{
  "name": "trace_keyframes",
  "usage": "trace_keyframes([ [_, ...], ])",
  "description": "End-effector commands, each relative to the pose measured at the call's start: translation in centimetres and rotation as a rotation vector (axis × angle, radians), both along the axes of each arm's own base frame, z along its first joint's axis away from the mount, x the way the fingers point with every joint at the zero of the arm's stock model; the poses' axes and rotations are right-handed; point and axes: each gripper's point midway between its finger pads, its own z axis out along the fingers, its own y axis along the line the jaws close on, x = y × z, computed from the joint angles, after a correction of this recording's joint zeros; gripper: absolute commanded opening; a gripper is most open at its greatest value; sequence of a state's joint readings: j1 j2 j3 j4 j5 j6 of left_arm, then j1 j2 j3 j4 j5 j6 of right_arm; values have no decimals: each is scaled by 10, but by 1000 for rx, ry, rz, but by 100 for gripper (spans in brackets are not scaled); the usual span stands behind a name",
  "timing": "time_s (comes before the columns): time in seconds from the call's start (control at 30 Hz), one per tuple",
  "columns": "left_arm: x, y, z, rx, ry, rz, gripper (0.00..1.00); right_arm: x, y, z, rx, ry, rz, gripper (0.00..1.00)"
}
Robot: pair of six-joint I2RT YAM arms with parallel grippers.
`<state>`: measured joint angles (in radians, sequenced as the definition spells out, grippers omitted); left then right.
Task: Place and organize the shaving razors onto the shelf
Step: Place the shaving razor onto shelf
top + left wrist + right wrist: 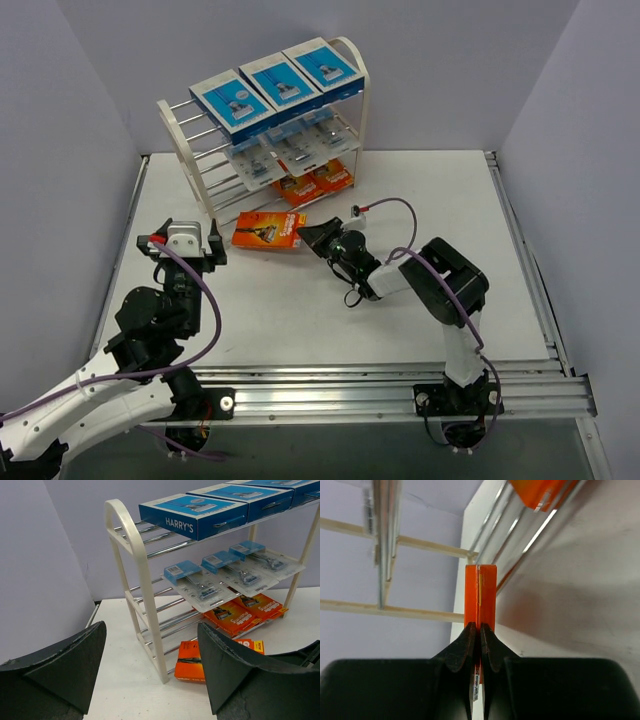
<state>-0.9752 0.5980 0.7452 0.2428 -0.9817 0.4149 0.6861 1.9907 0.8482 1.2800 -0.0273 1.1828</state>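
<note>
Right pincer (476, 630) pinching orange pack (480, 595) edge beside shelf (142, 580), left pincer (150, 630) wide, well apart

Blue boxes (281, 80), orange packs (268, 230), white-framed shelf (142, 575).

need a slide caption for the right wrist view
Right hand pinching the end of a flat orange razor pack, white-framed chrome-rod shelf ahead.

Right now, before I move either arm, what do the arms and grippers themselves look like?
The left arm and right arm mix black joint housings with white links; purple cables loop along each. The left gripper carries a silver block with a red plug; its fingers are broad black wedges with rough edges. The right gripper has matching black tapering fingers.
</note>
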Motion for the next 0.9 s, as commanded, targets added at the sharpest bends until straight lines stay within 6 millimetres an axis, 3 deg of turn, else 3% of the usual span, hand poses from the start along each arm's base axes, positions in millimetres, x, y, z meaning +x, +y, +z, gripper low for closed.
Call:
trace_keyframes([
  [0.0, 0, -2, 8, -32, -19, -16, 82, 4, -22, 107, 313, -323, -104, 0],
  [0.2, 0, -4, 6, -34, -16, -23, 82, 9, -34, 85, 324, -280, -200, 0],
  [0.4, 1, -5, 5, -34, -10, -25, 82, 13, -29, 74, 360, -250, -242, 0],
  [0.87, 0, -8, 4, -32, -7, -38, 82, 15, -16, 74, 443, -255, -295, 0],
])
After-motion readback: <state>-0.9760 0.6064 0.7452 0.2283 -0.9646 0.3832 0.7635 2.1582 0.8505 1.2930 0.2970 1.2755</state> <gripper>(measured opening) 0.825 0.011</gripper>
